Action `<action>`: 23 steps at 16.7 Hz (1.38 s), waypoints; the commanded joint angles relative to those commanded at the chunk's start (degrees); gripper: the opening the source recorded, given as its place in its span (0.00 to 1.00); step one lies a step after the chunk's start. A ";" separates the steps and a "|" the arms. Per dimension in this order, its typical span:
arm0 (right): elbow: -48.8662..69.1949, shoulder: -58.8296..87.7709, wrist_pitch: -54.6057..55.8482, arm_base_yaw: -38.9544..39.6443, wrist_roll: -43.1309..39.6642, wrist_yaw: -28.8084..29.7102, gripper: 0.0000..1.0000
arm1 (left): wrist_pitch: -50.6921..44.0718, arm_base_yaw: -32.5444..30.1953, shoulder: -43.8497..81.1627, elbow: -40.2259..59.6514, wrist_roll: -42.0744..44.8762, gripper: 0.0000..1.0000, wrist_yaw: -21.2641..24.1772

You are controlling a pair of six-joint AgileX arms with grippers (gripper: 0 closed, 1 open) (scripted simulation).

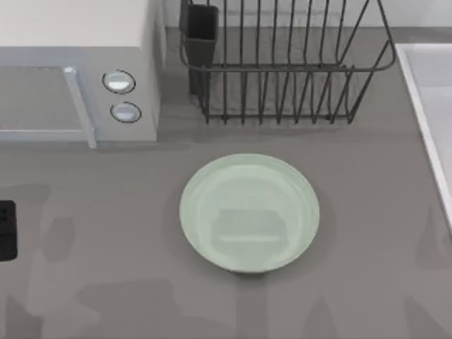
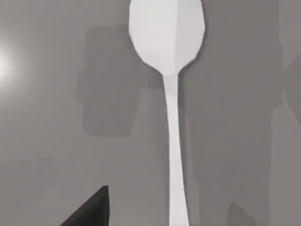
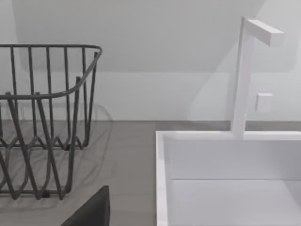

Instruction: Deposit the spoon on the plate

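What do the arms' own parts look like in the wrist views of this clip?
Little is visible: each wrist view has one dark, matte, wedge-shaped piece of the pincer at its edge, the left pincer and the right pincer. No cables or markings can be seen.

Even, soft light w/ one spot of hard glare on the worktop; the plate [image 1: 248, 213] has a pale sheen at its centre. Faint blurry shadows blotch the worktop [image 1: 106, 212] along its front edge & beside the spoon [image 2: 168, 56].
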 joint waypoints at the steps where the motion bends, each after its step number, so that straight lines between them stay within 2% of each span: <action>1: 0.00 0.00 0.00 0.00 0.00 0.00 1.00 | -3.15 0.50 4.28 2.80 -0.02 1.00 0.01; 7: 0.00 0.00 0.00 0.00 0.00 0.00 1.00 | -16.25 2.67 23.01 15.85 -0.01 1.00 -0.20; 15: 0.00 0.00 0.00 0.00 0.00 0.00 1.00 | -17.80 2.74 25.40 17.64 -0.04 1.00 -0.27; 18: 0.00 0.00 0.00 0.00 0.00 0.00 1.00 | -13.88 2.91 27.32 15.31 -0.07 1.00 -0.28; 23: 0.00 0.00 0.00 0.00 0.00 0.00 1.00 | 1.03 3.08 34.06 7.83 0.21 1.00 -0.28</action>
